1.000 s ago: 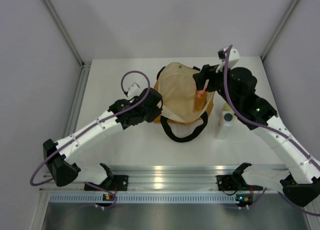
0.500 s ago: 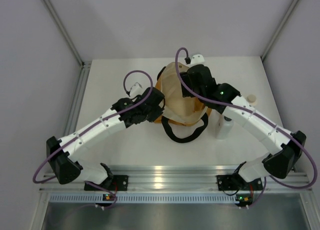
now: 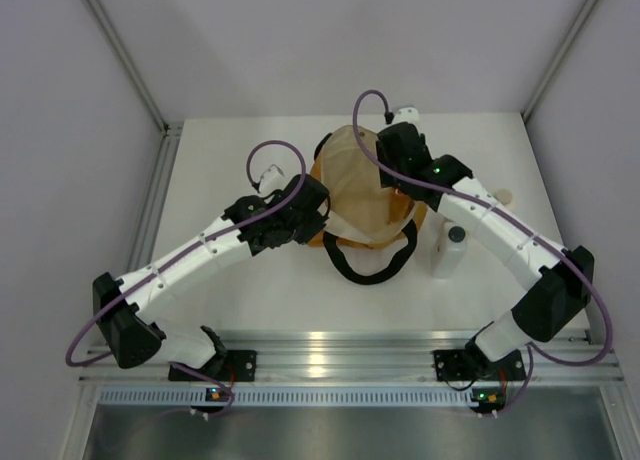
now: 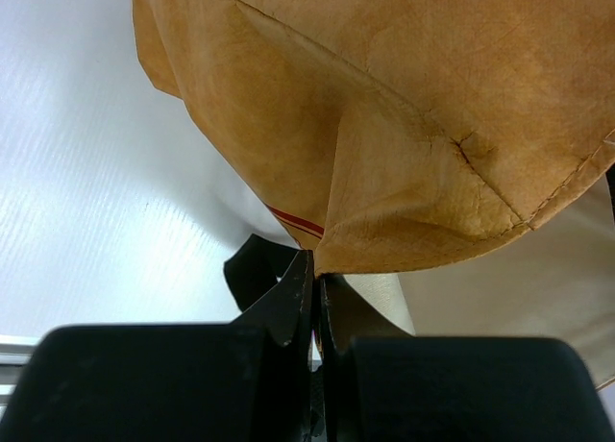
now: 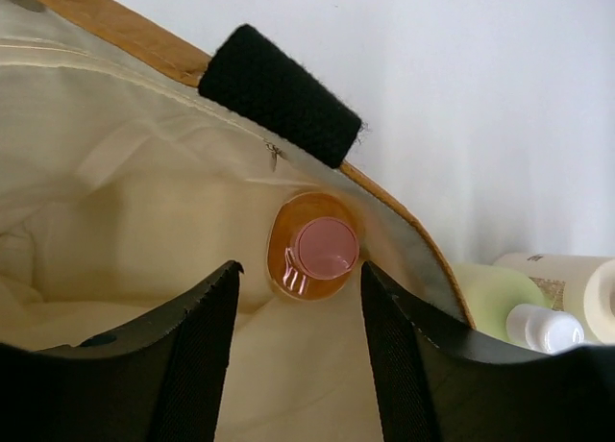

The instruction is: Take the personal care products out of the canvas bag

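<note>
- While standing inside the mustard-tan canvas bag [image 3: 350, 185], against its cream lining, the orange translucent bottle with a pink cap [image 5: 314, 247] is showing its cap straight ahead of the right pincer [image 5: 300, 267], in line with the gap between the two black fingers.
- The right pincer is gaping, released, its fingers apart on either side of the bottle and gripping nothing.
- Beyond the right pincer, a black loop handle [image 5: 282, 93] is lying at the bag's rim.
- Off to that pincer's right, outside the bag, a yellow-green bottle with a white cap [image 5: 490, 296] and a cream-beige bottle [image 5: 562, 274] are sitting side by side, just beside the bag's wall.
- The left pincer [image 4: 315, 269] is clenching a fold of the bag's tan fabric, its fingers pressed together on it, with the bag spreading above and ahead of it.
- Under everything, the white table [image 3: 240, 280] is carrying the bag.
</note>
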Tool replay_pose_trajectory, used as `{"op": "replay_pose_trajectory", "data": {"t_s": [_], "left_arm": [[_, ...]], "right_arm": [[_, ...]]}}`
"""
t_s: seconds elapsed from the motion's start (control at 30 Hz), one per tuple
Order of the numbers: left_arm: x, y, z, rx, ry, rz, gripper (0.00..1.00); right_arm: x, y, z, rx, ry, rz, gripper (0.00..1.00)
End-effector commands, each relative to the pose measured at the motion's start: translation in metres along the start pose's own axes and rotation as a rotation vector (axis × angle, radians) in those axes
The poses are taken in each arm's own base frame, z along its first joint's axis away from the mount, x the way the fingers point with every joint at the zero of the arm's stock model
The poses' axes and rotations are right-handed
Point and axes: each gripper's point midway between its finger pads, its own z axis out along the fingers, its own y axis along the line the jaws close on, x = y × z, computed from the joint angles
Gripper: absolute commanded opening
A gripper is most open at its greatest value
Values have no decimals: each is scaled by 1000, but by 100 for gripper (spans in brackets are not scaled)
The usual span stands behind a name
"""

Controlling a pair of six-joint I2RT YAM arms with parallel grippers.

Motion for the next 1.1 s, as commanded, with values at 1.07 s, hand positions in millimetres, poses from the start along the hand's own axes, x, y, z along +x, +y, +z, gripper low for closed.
{"op": "replay_pose_trajectory", "data": {"t_s": [1.07], "left_arm": [[-9,-9,-9,40,-25,-12,0]], "right_arm": [[46,-19,61,73,88,96,45]]}}
